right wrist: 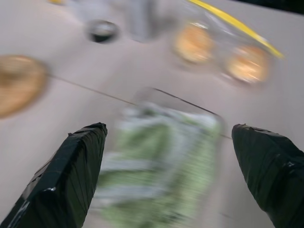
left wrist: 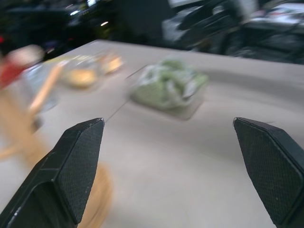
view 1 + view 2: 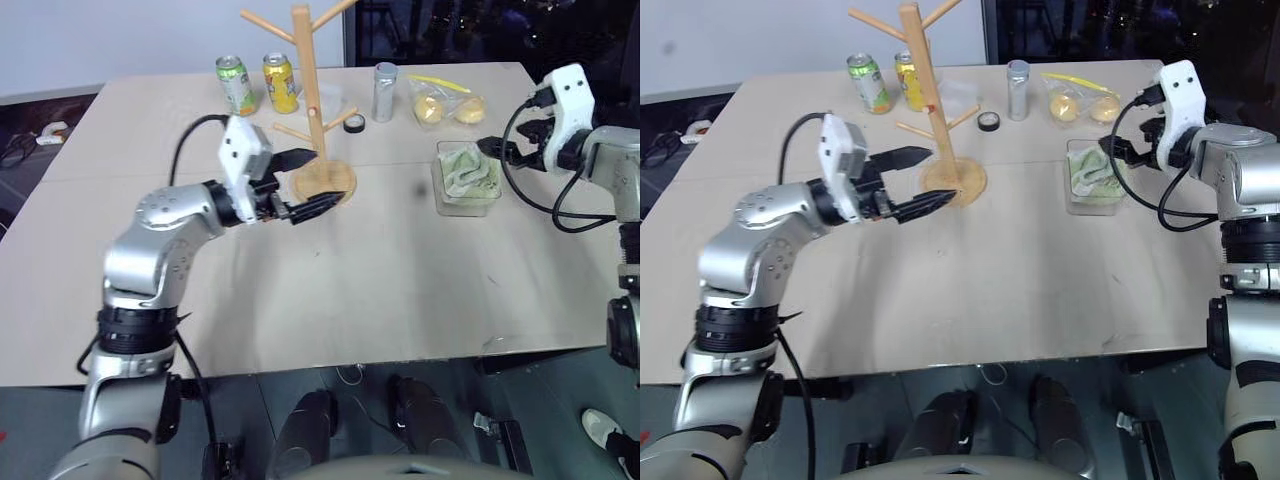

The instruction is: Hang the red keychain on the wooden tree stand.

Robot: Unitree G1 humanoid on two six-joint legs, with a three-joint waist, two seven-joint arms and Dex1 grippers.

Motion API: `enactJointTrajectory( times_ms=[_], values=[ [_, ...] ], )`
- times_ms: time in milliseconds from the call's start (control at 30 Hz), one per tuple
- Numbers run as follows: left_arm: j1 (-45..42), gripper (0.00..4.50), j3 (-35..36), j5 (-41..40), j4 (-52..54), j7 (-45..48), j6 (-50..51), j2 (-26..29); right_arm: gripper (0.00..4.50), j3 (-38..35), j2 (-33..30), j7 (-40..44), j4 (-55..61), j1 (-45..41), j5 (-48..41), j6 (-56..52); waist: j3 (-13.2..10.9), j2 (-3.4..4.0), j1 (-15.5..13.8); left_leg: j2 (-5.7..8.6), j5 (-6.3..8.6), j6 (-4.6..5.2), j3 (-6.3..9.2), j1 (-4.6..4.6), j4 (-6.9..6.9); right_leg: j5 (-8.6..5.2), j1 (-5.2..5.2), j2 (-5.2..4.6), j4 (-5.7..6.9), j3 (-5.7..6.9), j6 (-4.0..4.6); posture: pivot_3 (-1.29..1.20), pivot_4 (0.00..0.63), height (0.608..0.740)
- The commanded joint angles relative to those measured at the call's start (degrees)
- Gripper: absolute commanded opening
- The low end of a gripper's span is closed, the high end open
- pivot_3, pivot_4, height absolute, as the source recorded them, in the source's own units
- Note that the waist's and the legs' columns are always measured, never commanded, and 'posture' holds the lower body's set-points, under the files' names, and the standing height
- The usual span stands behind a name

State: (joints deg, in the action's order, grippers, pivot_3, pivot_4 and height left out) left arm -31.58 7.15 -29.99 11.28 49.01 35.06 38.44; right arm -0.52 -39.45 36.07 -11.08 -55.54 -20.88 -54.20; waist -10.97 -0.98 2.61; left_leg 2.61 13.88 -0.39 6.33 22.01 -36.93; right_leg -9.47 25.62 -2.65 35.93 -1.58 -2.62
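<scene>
Even, soft overhead light fell on the pale surface [image 3: 400, 280], leaving faint shadows and no glare. Both wrist views were smeared with motion blur, while the head views stayed sharp; the background beyond the surface was dim.

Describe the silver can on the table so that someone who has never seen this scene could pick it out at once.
Start at the tall light-wood tree stand near the far edge of the beige table. To its right, past a small black ring, stands the slim plain silver can. Unlike the green can and yellow can left of the stand, it is unprinted and narrower.
</scene>
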Motion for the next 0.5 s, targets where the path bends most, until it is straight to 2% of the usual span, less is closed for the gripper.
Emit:
enactJointTrajectory(
  times_ms=[33, 167, 300, 500],
  values=[
    [3.18, 4.5, 6.59, -0.37, 4.2, -4.25, 3.11, 3.47, 4.47, 0.34, 2.38, 3.34, 11.23, 0.61, -5.25, -3.46, 0.0, 0.0, 0.05, -0.02, 0.0, 0.0, 0.0, -0.01, -0.01, 0.0, 0.0, 0.01, 0.0, 0.01, 0.0, 0.0, 0.15, 0.74],
    [11.61, 4.5, 13.32, 9.04, -0.38, -11.14, -0.14, 9.97, 4.47, 4.4, 9.66, 8.84, 21.79, 3.48, -12.58, -3.9, 0.01, -0.02, 0.26, -0.1, 0.01, -0.01, 0.0, -0.04, 0.02, 0.0, 0.0, 0.06, -0.01, 0.01, 0.01, 0.0, 0.15, 0.74],
    [14.75, 4.5, 17.21, 12.3, -8.41, -14.22, -3.56, 12.02, 4.47, 6.8, 15.44, 10.22, 24.11, 3.43, -14.03, -0.96, 0.01, -0.01, -0.26, -0.31, 0.01, -0.01, 0.06, -0.04, 0.04, 0.02, 0.02, 0.15, 0.0, 0.08, 0.06, 0.0, 0.15, 0.74],
    [8.17, 4.5, 16.23, 15.93, -28.32, -14.93, -11.36, 14.09, 4.47, 11.51, 23.02, 11.29, 24.15, 1.42, -13.05, 4.79, 0.08, -0.13, -1.07, -0.19, 0.01, -0.04, 0.3, 0.07, -0.16, 0.06, -0.03, 0.06, 0.0, 0.35, 0.11, 0.0, 0.15, 0.74]
  ],
)
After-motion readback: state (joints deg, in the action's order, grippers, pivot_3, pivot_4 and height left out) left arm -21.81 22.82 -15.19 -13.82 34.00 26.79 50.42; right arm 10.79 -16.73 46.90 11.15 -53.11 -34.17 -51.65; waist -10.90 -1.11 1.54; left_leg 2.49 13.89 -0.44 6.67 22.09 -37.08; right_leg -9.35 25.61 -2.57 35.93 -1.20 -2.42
